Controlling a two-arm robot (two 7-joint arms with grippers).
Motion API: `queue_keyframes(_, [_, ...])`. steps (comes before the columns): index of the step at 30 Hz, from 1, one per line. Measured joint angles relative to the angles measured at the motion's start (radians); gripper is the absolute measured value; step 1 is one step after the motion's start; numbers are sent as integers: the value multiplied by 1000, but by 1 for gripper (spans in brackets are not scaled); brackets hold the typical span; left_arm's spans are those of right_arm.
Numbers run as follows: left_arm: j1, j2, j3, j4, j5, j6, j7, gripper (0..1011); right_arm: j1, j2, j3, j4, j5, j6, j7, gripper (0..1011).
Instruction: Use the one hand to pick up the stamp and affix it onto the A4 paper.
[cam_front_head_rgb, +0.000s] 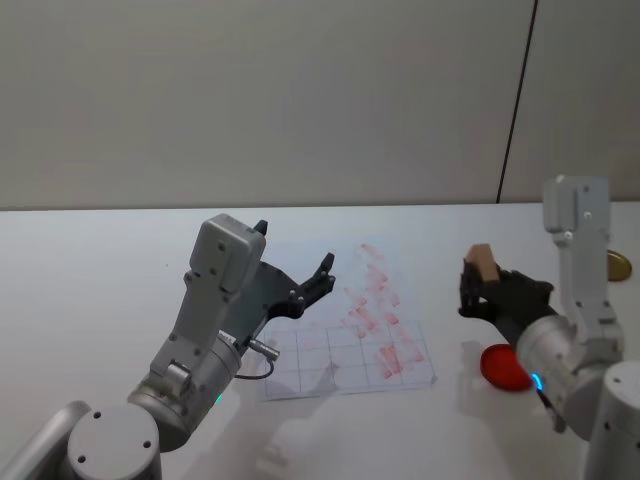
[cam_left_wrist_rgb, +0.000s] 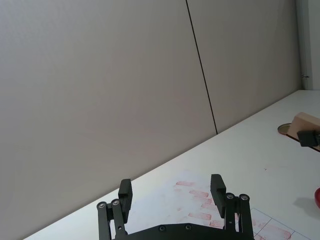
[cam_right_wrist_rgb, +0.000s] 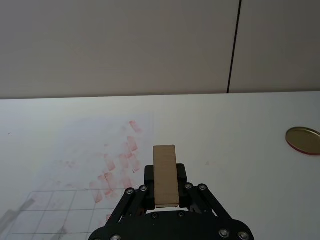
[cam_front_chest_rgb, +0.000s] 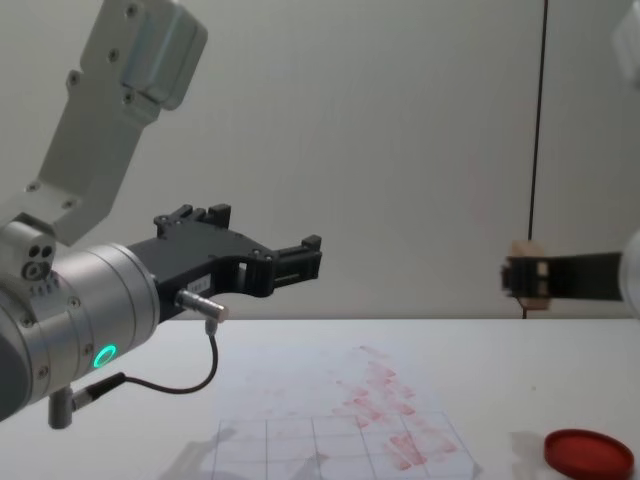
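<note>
Carrying the stamp down toward the red ink pad

Gripping the stamp (cam_front_head_rgb: 483, 263) between its fingers, the right hand (cam_front_head_rgb: 482, 287) is holding it up in the air, well above the surface (cam_front_head_rgb: 90, 280) and high above the red ink pad (cam_front_head_rgb: 505, 366). The block's long axis is pointing forward out of the hand. The A4 paper (cam_front_head_rgb: 345, 325) is lying flat, off to the left of the stamp and lower, but the coming move is looking like a descent to the right, by the red ink pad, and then a release. The left hand (cam_front_head_rgb: 292, 262) is hovering over the sheet's left part with fingers apart, nearer the paper but empty.
</note>
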Motion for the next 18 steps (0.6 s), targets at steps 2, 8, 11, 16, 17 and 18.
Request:
queue_keyframes(2, [0, 0, 0, 0, 0, 0, 0, 993, -9, 6, 8, -6, 8, 6, -5, 216])
queue_keyframes(8, [0, 0, 0, 0, 0, 0, 0, 993, -29, 22, 26, -7, 24, 29, -14, 217])
queue_keyframes(11, [0, 0, 0, 0, 0, 0, 0, 993, -38, 28, 34, 3, 29, 40, -17, 216])
queue_keyframes(16, [0, 0, 0, 0, 0, 0, 0, 993, -46, 37, 45, 22, 34, 54, -22, 216])
queue_keyframes(17, [0, 0, 0, 0, 0, 0, 0, 993, -47, 38, 49, 29, 36, 57, -23, 217])
queue_keyframes(18, [0, 0, 0, 0, 0, 0, 0, 993, -48, 40, 51, 33, 37, 59, -24, 216])
